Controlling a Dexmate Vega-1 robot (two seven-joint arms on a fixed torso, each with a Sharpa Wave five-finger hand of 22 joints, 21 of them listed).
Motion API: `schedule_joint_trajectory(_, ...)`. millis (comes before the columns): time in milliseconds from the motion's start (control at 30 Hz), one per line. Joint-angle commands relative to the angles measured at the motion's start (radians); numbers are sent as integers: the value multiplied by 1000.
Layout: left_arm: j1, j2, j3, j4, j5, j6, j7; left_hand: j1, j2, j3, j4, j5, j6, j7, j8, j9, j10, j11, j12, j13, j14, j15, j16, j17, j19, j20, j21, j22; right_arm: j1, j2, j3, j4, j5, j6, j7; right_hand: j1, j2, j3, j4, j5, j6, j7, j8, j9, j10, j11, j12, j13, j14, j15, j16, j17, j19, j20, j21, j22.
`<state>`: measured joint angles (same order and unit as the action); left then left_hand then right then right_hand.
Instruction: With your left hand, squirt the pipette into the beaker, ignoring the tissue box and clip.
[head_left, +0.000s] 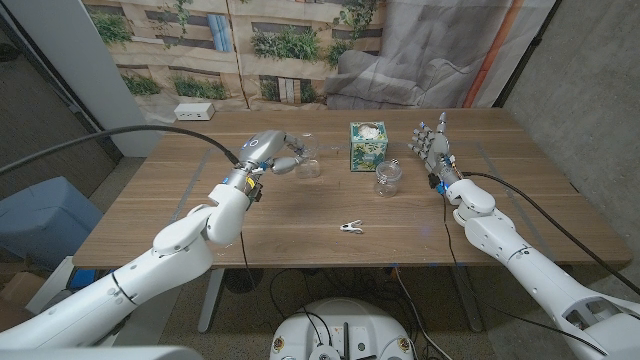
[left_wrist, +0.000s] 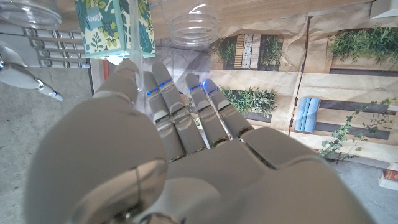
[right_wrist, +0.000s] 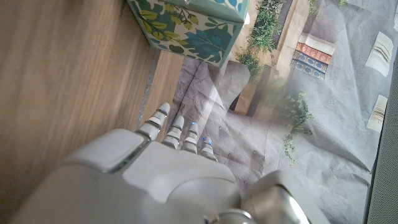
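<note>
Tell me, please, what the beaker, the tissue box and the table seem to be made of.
The beaker looks like clear glass or clear plastic: the table shows through it and its rim glints; I cannot tell which. The tissue box seems printed cardboard, matt, with a green leaf pattern and white tissue on top. The table looks like wood or wood veneer, brown with visible grain and a smooth satin finish.

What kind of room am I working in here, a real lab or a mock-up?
Most likely a staged test room, not a working lab: a printed backdrop of planters and greenery hangs behind the wooden table, grey cloth drapes the far wall beside it, and bare concrete wall stands on the right.
</note>
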<state>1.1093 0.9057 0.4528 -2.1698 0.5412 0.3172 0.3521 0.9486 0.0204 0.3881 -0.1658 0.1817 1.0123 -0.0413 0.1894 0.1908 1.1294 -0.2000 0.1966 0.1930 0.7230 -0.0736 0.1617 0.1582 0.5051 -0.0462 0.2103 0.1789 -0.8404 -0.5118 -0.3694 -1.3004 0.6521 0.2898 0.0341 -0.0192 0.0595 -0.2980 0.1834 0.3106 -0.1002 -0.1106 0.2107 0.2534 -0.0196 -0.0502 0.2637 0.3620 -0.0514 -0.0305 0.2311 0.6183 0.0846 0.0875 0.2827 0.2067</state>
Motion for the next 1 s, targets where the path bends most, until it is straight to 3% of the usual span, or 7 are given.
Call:
schedule_joint_trajectory(33,24,31,-28,9,53,10,-17,-2,8,9,-2,7,-5,-1,-3,3,-25,-15,2,4,-8,-130,4,3,-6,-4,-5,5,0,0,0,0,0,1,0,0,58,-8,-1,5,3,-9,7,1,2,-1,3,3,-5,-84,6,4,4,0,6,5)
schedule_joint_trajectory(433,45,62,-64,3,64,16,-37,4,17,15,-4,8,4,-5,3,3,-20,-16,6,5,-9,-133,8,4,-4,-5,-3,5,0,0,0,0,0,0,0,0,58,-8,-1,5,3,-8,7,1,0,1,2,3,-6,-85,6,4,3,0,6,5)
schedule_joint_trajectory(800,46,61,-51,33,80,-14,-25,13,19,16,-7,7,9,-7,5,4,-15,-17,10,6,-9,-134,10,6,-1,-9,-1,4,0,0,0,0,-1,0,0,0,58,-8,-1,5,1,-8,6,1,-1,-1,2,3,-6,-85,6,4,3,0,6,5)
schedule_joint_trajectory(1000,46,82,-35,52,97,-39,-44,7,-3,-1,-7,3,-50,-19,-11,3,-73,-18,-5,5,-23,-131,8,7,-7,-8,-2,4,0,0,0,0,-1,0,-1,0,58,-8,-1,5,2,-9,7,1,1,1,2,3,-5,-84,7,4,4,0,6,5)
